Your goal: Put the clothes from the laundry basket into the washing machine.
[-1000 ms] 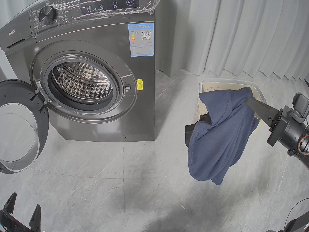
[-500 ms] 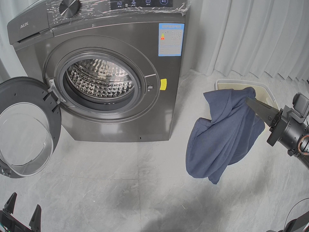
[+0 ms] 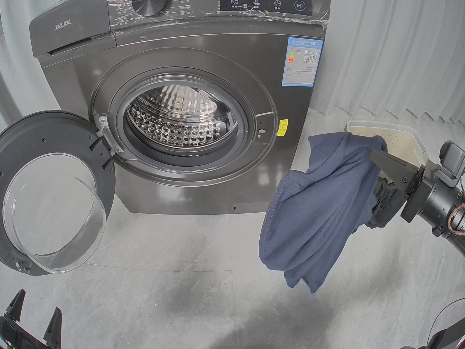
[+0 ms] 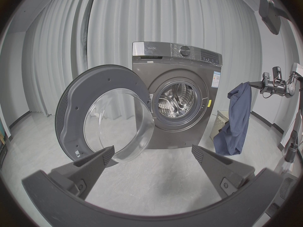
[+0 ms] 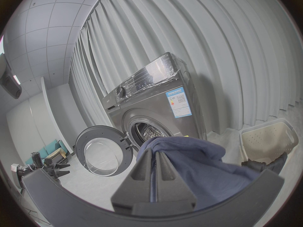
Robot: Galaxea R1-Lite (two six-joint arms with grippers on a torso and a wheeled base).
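The left claw [image 3: 38,304] sits low, fingers spread and holding nothing, as before. The view has swung, so the washing machine [image 3: 193,39], its door [image 3: 48,132] open, now sits nearer the middle. The right claw [image 3: 375,153] stays clenched on the blue garment [image 3: 315,204], which hangs between the machine and the laundry basket [image 3: 411,139]. A dark garment [image 3: 387,204] now shows beneath that claw.

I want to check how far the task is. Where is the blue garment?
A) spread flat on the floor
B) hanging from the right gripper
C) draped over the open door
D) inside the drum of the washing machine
B: the right gripper is shut on the blue garment, which hangs down from it in front of the laundry basket.
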